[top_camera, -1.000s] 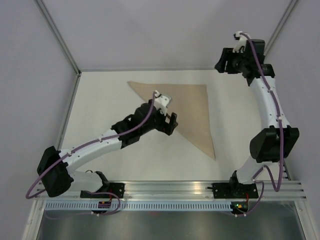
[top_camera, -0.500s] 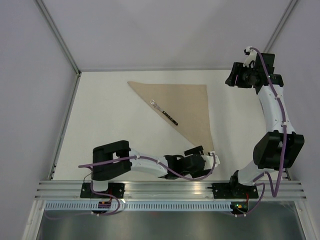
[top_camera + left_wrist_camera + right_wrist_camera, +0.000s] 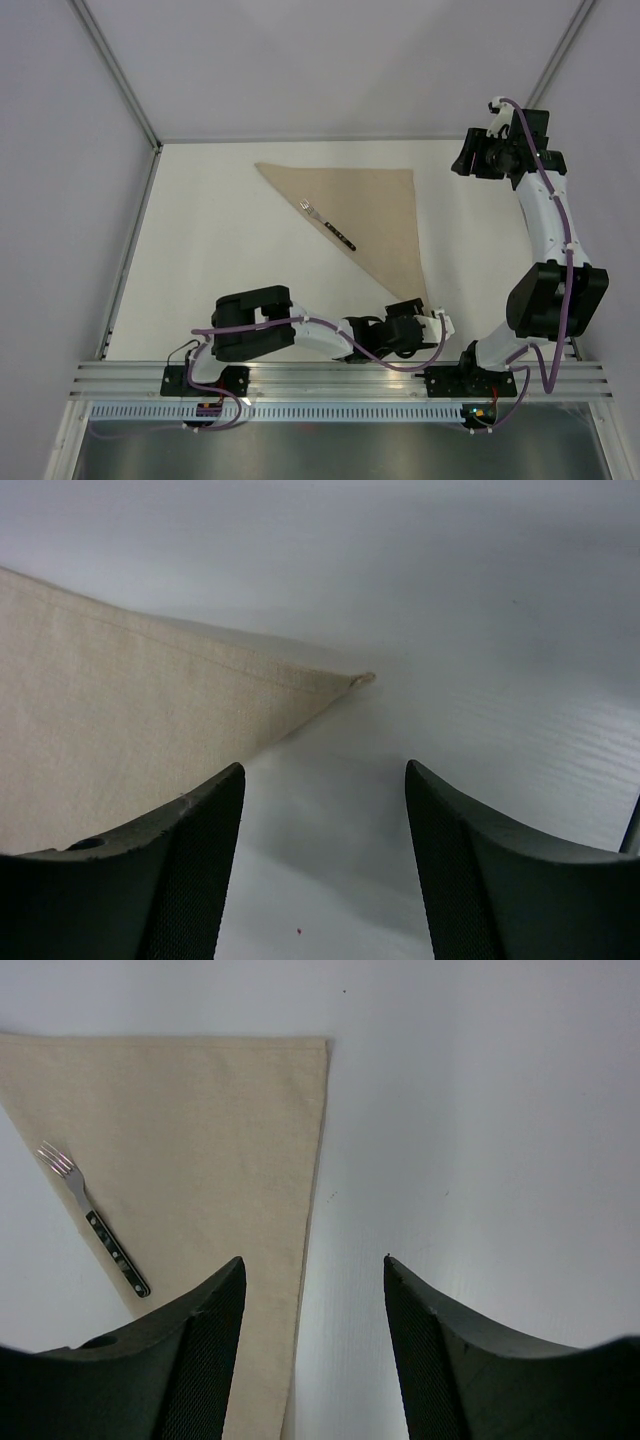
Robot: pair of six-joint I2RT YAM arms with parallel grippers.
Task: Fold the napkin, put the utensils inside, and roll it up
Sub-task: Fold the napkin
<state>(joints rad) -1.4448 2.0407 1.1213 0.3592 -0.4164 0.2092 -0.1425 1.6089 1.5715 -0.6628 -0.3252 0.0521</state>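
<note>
The tan napkin (image 3: pixel 375 212) lies folded into a triangle on the white table, its long edge running from far left to near right. A dark-handled fork (image 3: pixel 328 224) lies along that folded edge; it also shows in the right wrist view (image 3: pixel 95 1222) on the napkin (image 3: pixel 210 1150). My left gripper (image 3: pixel 432 318) is open and empty, low at the napkin's near corner (image 3: pixel 355 679), which lies just ahead of the jaws. My right gripper (image 3: pixel 462 160) is open and empty, raised beyond the napkin's far right corner. No other utensil shows.
The table's metal frame rail (image 3: pixel 340 375) runs along the near edge by the arm bases. Grey walls close the left, far and right sides. The left arm lies folded low along the near edge.
One second ago my left gripper sat over the napkin's folded edge where the fork now lies. It has swung back to the near right corner. The right gripper moved slightly right.
</note>
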